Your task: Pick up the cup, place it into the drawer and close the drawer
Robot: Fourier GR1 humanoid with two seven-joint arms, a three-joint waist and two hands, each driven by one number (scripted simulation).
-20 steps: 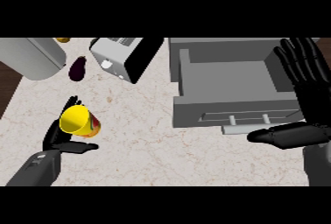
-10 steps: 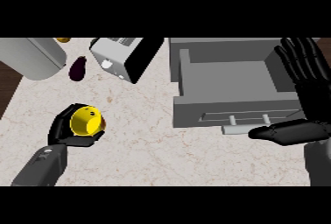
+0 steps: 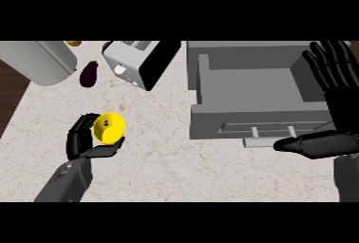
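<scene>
Since the earlier frames the left hand (image 3: pixel 88 141) has grasped the yellow cup (image 3: pixel 109 127), its open mouth still facing up, and has carried it a little toward the middle of the bench (image 3: pixel 182 175). The fingers (image 3: pixel 79 130) are curled round the cup's left side, the thumb under it, and the cup is held above the bench's left half.

The drawer (image 3: pixel 252 102) stands open at the bench's right side, its grey inside bare, its front panel and handle (image 3: pixel 270 135) facing the near edge. The right hand (image 3: pixel 335 90) has barely shifted: it stands open along the drawer's right wall, fingers straight and spread, pointing to the far edge, with the thumb lying just in front of the handle.

At the far left corner sits a large grey cylinder (image 3: pixel 38 61). Beside it lies a dark purple eggplant (image 3: pixel 88 76), then a toaster (image 3: pixel 140 61), which stands between the cup and the drawer's far end. The stretch of bench straight from cup to drawer front is bare.
</scene>
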